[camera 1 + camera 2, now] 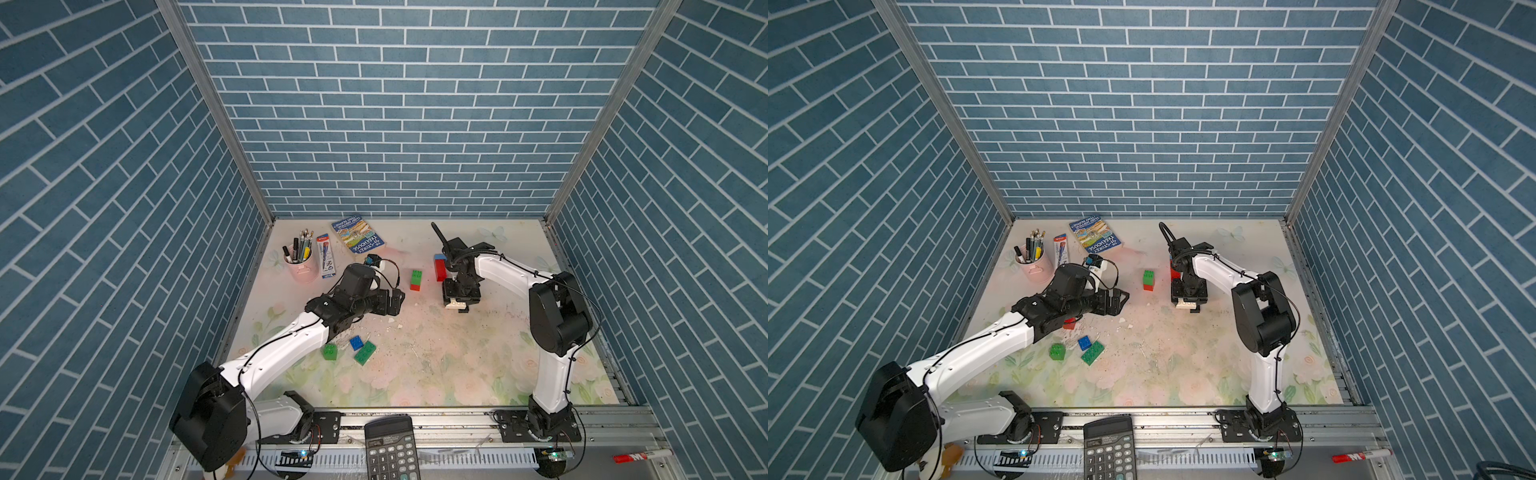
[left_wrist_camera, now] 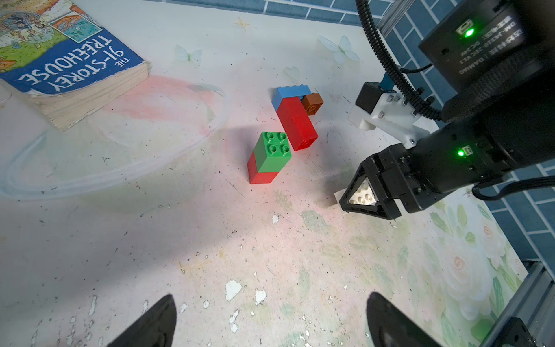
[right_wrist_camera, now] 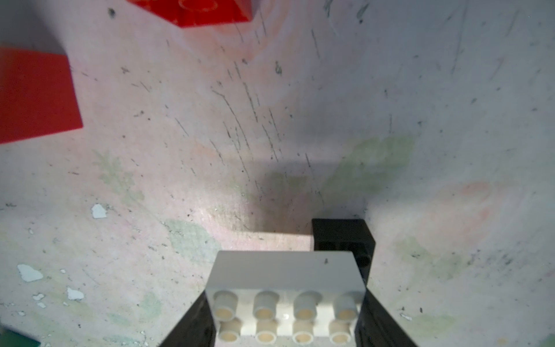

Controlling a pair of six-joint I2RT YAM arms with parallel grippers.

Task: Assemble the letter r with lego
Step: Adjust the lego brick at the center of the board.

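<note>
Grips white brick (image 3: 285,300), long axis left-right, in right tool (image 1: 457,306), low over table (image 1: 415,365), perhaps with black brick (image 3: 342,237) attached. Sits just near-right of red-blue-brown assembly (image 2: 295,123). Holds left tool (image 2: 270,324) spread, empty, farther off.

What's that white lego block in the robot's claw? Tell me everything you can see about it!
The white brick is an oblong of smooth plastic with eight round studs, two rows of four, facing up. The right claw pinches its short ends. A small black brick sits against one corner. The white one is low over the table; whether it rests there is unclear.
</note>
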